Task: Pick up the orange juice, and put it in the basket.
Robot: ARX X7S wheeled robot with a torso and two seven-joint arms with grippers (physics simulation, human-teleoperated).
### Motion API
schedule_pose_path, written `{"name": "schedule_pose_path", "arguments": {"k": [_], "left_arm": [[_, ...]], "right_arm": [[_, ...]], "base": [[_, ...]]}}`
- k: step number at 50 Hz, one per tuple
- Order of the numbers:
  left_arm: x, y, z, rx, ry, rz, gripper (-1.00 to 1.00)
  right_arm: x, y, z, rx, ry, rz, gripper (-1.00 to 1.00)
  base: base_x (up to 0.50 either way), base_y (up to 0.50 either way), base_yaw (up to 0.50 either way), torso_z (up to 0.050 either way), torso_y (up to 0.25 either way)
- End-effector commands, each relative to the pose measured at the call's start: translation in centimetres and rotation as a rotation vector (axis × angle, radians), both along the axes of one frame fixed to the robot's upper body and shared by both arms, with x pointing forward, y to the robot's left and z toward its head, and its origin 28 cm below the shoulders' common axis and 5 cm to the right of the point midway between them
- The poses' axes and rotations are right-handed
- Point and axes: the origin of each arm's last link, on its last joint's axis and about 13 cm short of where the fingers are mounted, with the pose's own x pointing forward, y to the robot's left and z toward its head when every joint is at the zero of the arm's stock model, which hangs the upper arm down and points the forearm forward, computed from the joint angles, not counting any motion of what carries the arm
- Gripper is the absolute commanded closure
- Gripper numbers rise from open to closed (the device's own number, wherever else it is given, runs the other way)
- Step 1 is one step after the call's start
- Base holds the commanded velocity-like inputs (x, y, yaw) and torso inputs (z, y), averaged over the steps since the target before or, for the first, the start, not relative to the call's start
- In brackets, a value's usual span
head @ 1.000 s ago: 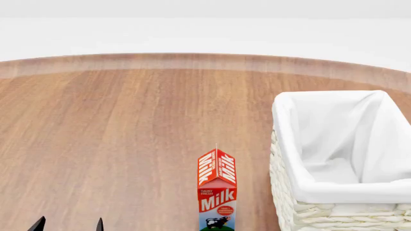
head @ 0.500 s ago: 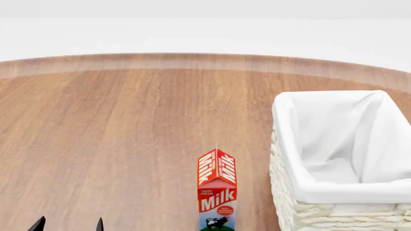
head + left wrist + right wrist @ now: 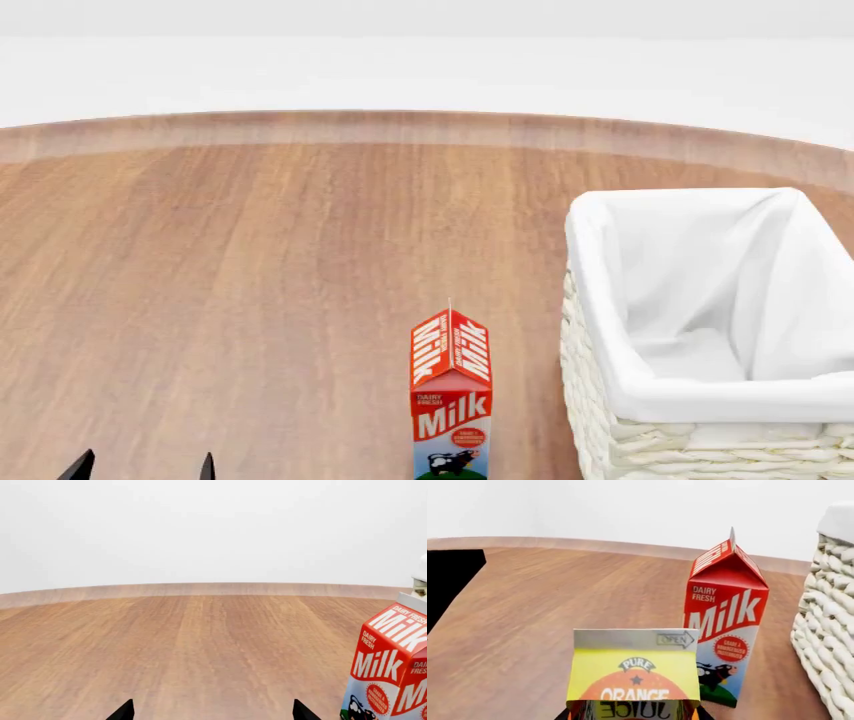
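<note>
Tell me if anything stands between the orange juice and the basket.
In the right wrist view, the orange juice stands closest to the camera, and the upright milk carton stands just past it, beside the basket. The carton partly crowds that route; lifting over it looks safest.

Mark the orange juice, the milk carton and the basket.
orange juice (image 3: 635, 672): right wrist view, yellow sloped top panel.
milk carton (image 3: 451, 415): head view, red front face.
basket (image 3: 627, 445): head view, woven front wall.
</note>
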Motion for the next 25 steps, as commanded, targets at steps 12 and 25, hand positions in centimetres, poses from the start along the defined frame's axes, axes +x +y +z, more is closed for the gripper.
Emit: {"name": "schedule_pose_path", "arguments": {"k": [12, 25], "left_arm": [[0.0, 0.0, 0.0, 0.000, 0.000, 0.000, -1.00], [0.0, 0.0, 0.0, 0.000, 0.000, 0.000, -1.00]], "right_arm": [[-0.6, 0.0, 1.7, 0.012, -0.041, 0.008, 1.00], [-1.4, -0.1, 4.7, 0.044, -0.110, 0.016, 1.00]], "base": [[0.00, 0.00, 0.00, 0.000, 0.000], [0.00, 0.00, 0.00, 0.000, 0.001]]}}
